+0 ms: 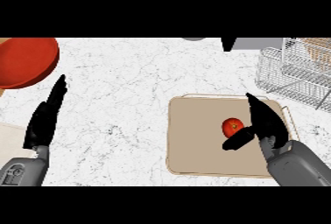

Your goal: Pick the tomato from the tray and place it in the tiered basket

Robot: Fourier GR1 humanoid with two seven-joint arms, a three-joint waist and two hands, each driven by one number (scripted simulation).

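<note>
Two hands show above the marble counter (142, 87), and only the right hand (264, 120) is at work. It is over the beige tray (194, 131), on the right of the view, with its straight fingers pointing to the far side and its thumb (237, 139) reaching left, under the near edge of the tomato (231, 126). The tomato lies on the tray, just beside the palm; the hand looks released and has not closed on it yet, probably because it is lining up for the grasp. The left hand (45, 118) rests at the left side, fingers straight and up, holding nothing, so it stays out of the way. The wire tiered basket (294, 72) stands at the far right, well apart from the tomato and cut off by the edge, so its tiers are hard to count. A red bowl (26, 61) at the far left is also partly cut. The hand hides part of the tomato.
</note>
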